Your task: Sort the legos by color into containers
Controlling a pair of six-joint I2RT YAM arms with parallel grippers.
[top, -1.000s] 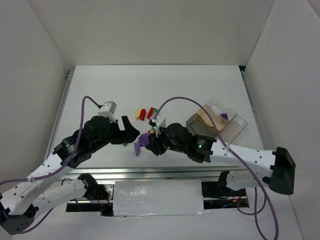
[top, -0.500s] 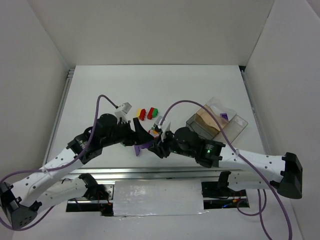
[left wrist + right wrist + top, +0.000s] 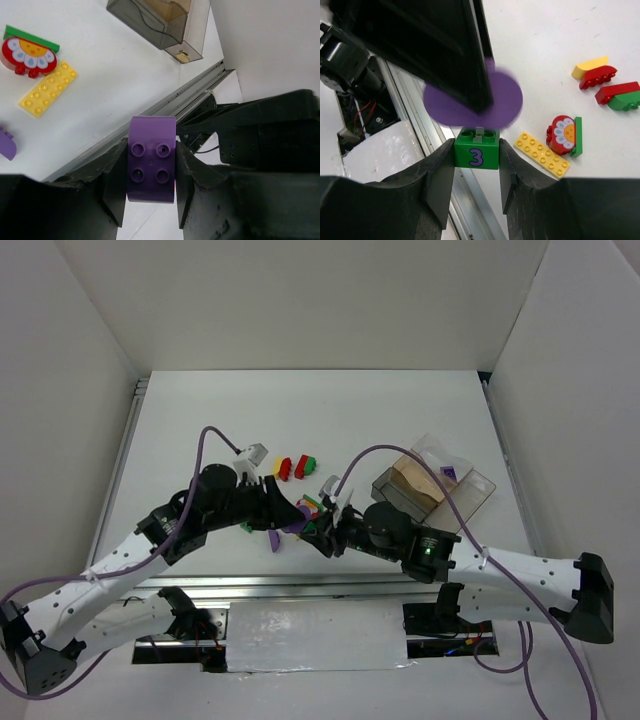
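Observation:
My left gripper (image 3: 151,152) is shut on a round purple lego (image 3: 151,167), studs facing the camera. My right gripper (image 3: 476,152) is shut on a green lego (image 3: 476,149) marked 3, right against that purple piece (image 3: 505,102). The two grippers (image 3: 287,512) (image 3: 322,531) meet near the table's front edge. On the table lie a yellow studded plate (image 3: 541,154), a red flower brick (image 3: 562,135), a yellow-red pair (image 3: 594,72) and a red-green pair (image 3: 620,96). The smoky containers box (image 3: 432,490) stands to the right.
Another purple piece (image 3: 272,538) lies on the table below the left gripper. A small purple piece (image 3: 449,473) shows inside the box. The metal rail (image 3: 165,102) of the table's front edge runs just under both grippers. White walls enclose the table.
My left gripper has swung right to the right gripper and closed from wide open onto the round purple lego. The right gripper kept its hold on the green lego and shifted slightly right.

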